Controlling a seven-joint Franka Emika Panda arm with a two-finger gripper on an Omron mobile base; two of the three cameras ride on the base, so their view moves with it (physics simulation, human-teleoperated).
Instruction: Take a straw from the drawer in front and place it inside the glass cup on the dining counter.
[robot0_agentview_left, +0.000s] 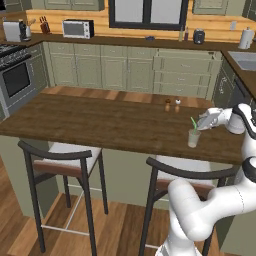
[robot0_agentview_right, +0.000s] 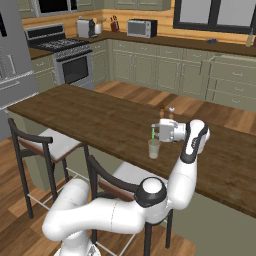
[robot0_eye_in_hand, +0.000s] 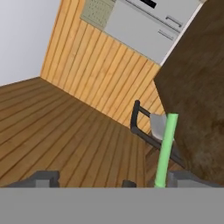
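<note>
A black-framed stool (robot0_agentview_left: 65, 165) stands closest, tucked under the dark wood dining counter (robot0_agentview_left: 100, 122). On the counter's near edge the glass cup (robot0_agentview_left: 193, 138) holds the green straw (robot0_agentview_left: 193, 122), leaning upright inside it. The end effector (robot0_agentview_left: 201, 123) hovers just beside the straw's top, jaws spread wide and gripping nothing. Two small brown shakers (robot0_agentview_left: 172, 105) sit behind.

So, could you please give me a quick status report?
Hand open beside the straw's top. Straw standing in glass cup on dining counter. Nothing in the way.
</note>
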